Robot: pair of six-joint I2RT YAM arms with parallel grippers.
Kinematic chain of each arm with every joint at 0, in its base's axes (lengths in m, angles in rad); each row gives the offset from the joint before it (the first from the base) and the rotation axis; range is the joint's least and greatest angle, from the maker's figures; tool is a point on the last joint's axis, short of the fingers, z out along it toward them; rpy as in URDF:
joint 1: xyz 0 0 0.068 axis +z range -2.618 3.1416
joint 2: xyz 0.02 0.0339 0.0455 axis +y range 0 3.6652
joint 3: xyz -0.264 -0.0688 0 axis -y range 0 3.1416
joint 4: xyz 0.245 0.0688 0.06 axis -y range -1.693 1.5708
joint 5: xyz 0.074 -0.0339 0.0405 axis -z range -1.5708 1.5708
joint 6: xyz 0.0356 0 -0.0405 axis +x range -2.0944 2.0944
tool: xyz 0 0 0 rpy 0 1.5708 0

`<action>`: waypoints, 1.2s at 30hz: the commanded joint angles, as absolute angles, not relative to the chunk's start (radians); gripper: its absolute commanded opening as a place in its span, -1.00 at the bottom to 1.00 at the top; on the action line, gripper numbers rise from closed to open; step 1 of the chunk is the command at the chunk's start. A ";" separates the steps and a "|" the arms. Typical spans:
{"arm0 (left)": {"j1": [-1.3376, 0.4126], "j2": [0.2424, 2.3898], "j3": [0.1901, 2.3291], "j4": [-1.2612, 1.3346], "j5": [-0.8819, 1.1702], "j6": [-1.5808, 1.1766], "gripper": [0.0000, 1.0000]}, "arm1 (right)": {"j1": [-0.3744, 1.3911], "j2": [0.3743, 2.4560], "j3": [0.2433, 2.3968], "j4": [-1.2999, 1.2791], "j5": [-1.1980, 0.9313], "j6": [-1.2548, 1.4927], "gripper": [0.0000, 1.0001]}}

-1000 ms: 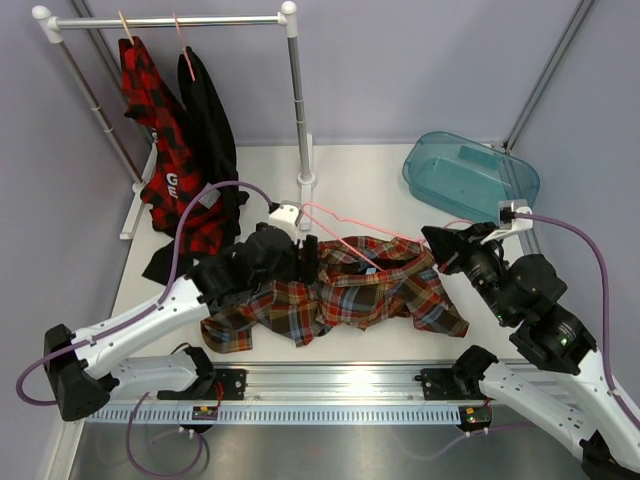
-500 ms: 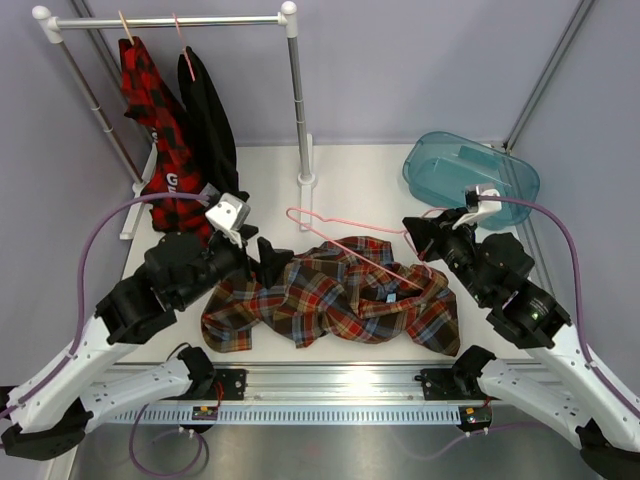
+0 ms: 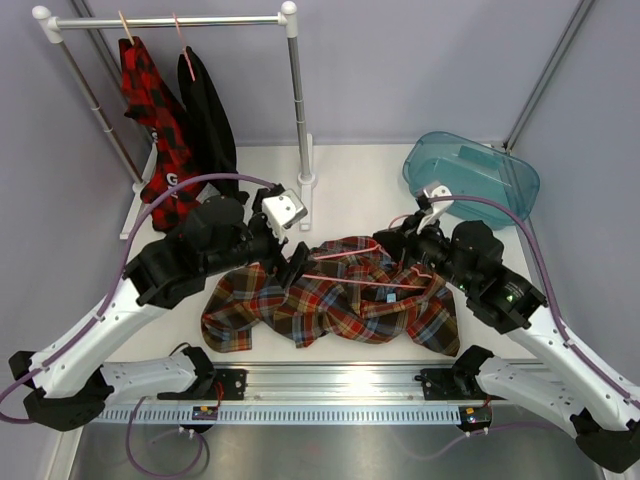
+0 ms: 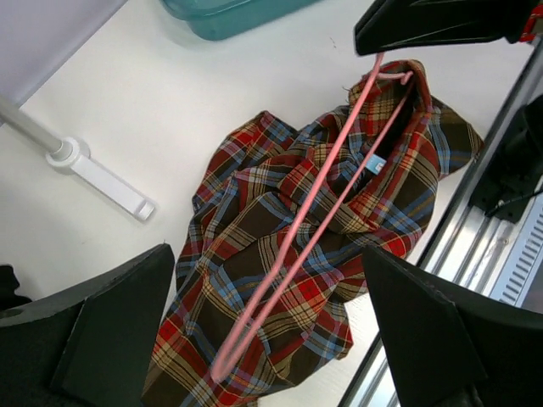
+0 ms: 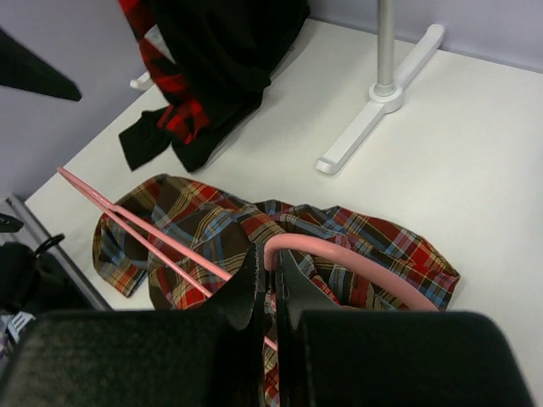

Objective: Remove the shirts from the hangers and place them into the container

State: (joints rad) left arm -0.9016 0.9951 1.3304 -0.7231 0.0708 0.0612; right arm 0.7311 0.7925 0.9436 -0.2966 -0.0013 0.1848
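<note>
Comparing with the earlier overhead frames: left gripper [image 3: 296,263] has risen and turned but still sits at the upper left edge of the tartan shirt [image 3: 340,310]; right gripper [image 3: 386,243] has shifted leftward, away from the tub [image 3: 520,188]; pink hanger [image 3: 350,279], previously trailing toward the rail's foot, now stretches across the shirt between the two grippers. Left arm: elbow at lower left, forearm reaching up and right, fingers spread fully apart, grasping nothing. Left wrist view: hanger [image 4: 351,114] runs diagonally over the crumpled shirt [image 4: 254,229], its near corner lying between the spread fingers [image 4: 110,339] and touching neither. Right arm: rising from lower right, forearm angled up and left, gripper over the shirt's upper right edge. Right wrist view: fingers [image 5: 246,280] clenched on the hanger [image 5: 316,243] at its hook, the frame running off to the left above the shirt [image 5: 187,225]. Tartan shirt: heaped on the white table [image 3: 360,190], centre frame; whether the wire still passes inside the cloth cannot be told. Tub: upper right, apart from the shirt. Check shirt [image 3: 150,110] and black shirt [image 3: 210,110]: hanging from the rail [image 3: 170,20], upper left.
</note>
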 commanded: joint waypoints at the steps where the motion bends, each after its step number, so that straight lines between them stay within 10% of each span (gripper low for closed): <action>1: -0.897 1.031 1.413 -0.802 0.199 0.185 0.98 | 0.735 0.782 0.968 -0.239 -0.124 0.115 -1.00; 22: -0.896 1.097 1.270 -0.856 0.328 0.202 0.41 | 0.735 0.759 1.011 -0.255 -0.153 0.054 -1.00; 36: -0.894 1.080 1.266 -0.856 0.339 0.209 -0.97 | 0.733 0.756 0.982 -0.249 -0.147 0.060 -1.00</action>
